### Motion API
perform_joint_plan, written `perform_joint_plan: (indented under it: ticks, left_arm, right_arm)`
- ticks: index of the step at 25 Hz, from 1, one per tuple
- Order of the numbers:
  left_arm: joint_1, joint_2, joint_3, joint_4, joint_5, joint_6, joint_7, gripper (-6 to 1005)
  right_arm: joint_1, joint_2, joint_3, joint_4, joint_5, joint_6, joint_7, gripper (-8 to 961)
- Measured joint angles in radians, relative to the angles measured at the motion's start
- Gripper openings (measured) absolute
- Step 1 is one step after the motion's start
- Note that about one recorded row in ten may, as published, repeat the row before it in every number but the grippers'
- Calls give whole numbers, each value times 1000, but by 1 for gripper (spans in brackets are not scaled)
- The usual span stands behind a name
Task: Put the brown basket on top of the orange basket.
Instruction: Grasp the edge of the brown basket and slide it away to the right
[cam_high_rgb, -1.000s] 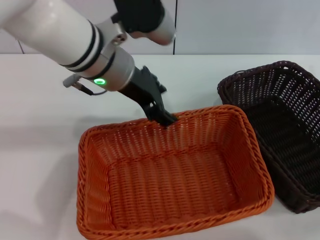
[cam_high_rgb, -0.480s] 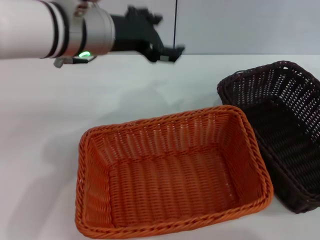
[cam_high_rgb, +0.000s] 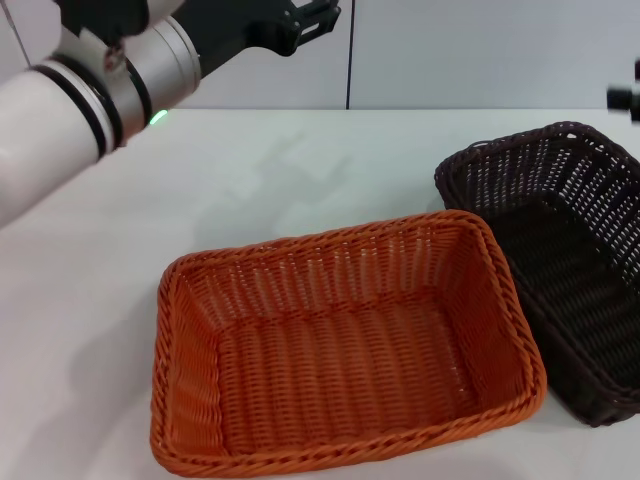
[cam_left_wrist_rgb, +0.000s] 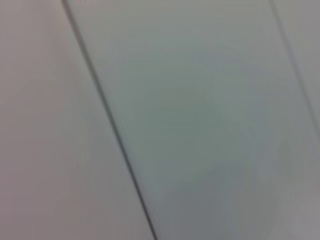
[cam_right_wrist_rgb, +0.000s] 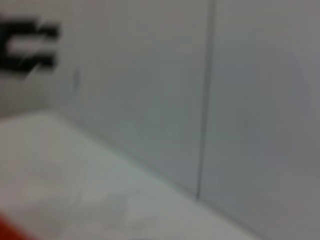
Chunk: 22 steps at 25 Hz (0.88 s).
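Sitting side by side, orange basket (cam_high_rgb: 340, 350), brown basket (cam_high_rgb: 565, 260)

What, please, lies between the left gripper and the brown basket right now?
In the head view, only bare white table lies between the raised left gripper and the brown basket; the orange basket sits nearer the robot.

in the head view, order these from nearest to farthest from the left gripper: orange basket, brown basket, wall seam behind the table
1. The wall seam, just beside the left gripper, which is raised at the top of the view.
2. The orange basket, on the table, front and centre; its back rim is the nearest part.
3. The brown basket, on the robot's right, touching the orange one.
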Motion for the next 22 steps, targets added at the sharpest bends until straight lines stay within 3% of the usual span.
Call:
perform_joint_plan:
  ticks: [4,12,19,20,21,22]
  left_arm:
    - [-17,-2,43,-39,-77,-104,11,827]
    - [-93,-3,41,-123,-188,-165,5,827]
    - [-93,-3,41,-123,-188,-165,5,827]
    - [-183,0,-112,-217,-332,-30,7,827]
    - [-293,5,-443,-432,-481,384,75,827]
    - [-335,6,-578,-543,-532,566,133,827]
  right_arm:
    - [0,0,11,-74,-105,-92,0,587]
    - [-62,15,54,-86,-127,-85,-94,588]
    - [-88,23,73,-77,-138,-73,-138,588]
    - [-92,26,74,-73,-138,-69,-144,588]
    - [-96,29,74,-69,-138,-65,-152,588]
    - [-102,36,74,-64,-138,-59,-166,588]
